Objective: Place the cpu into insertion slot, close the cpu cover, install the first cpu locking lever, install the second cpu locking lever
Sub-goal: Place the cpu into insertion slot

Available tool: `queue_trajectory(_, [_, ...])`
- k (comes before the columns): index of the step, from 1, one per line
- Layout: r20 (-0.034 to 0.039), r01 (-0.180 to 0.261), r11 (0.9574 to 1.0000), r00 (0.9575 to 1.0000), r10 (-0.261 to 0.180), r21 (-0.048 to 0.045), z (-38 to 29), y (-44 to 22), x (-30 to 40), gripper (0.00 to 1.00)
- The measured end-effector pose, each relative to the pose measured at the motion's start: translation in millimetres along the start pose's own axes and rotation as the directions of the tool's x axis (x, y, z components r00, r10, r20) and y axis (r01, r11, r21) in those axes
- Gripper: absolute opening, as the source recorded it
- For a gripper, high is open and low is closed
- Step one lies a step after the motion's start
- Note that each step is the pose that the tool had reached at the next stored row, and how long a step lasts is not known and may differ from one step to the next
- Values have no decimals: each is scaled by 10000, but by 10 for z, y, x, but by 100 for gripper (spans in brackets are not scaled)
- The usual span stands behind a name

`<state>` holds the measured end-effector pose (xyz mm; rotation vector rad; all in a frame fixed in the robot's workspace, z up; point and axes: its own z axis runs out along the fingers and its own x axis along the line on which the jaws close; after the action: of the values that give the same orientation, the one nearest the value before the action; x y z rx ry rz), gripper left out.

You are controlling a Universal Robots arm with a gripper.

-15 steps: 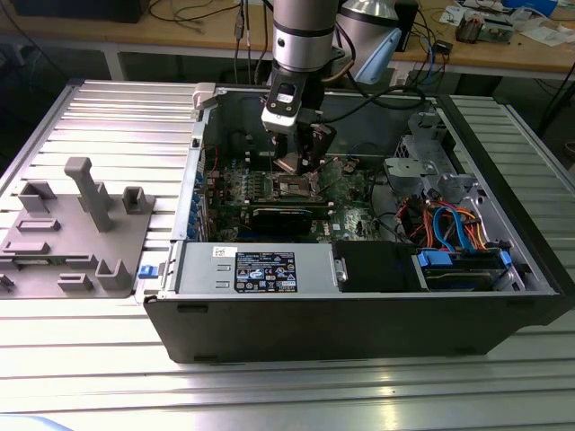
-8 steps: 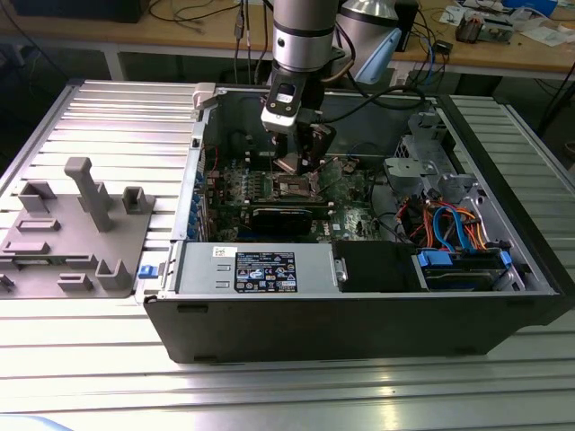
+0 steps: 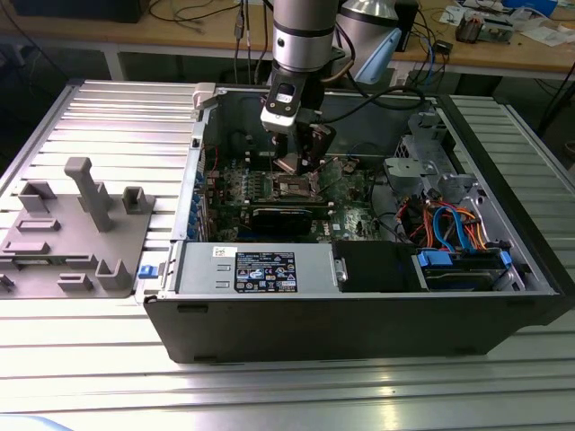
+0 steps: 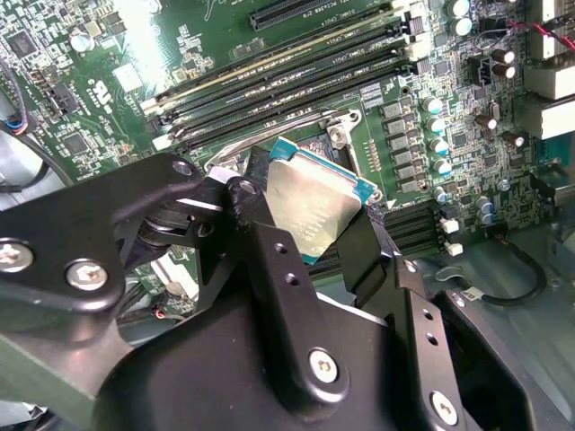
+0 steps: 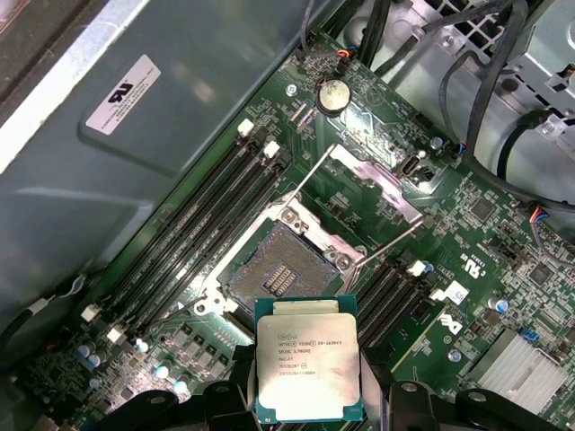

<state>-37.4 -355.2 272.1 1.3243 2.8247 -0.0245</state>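
Silver-grey flat square cpu (image 5: 308, 368) gripped by its two opposite edges between fingers (image 4: 252, 215) of black gripper (image 4: 308, 214). I see chip held above green circuit board (image 5: 503, 296). Small square insertion slot (image 5: 274, 274), dark centre, sits below and just ahead of fingertips, bare. Silver metal frame cpu cover (image 5: 377, 184) swung open, beyond slot from gripper.
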Motion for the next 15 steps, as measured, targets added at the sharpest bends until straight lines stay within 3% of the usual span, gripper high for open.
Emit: queue_trajectory(15, [2,-85,10000,10000,85,5,2,0,0,55])
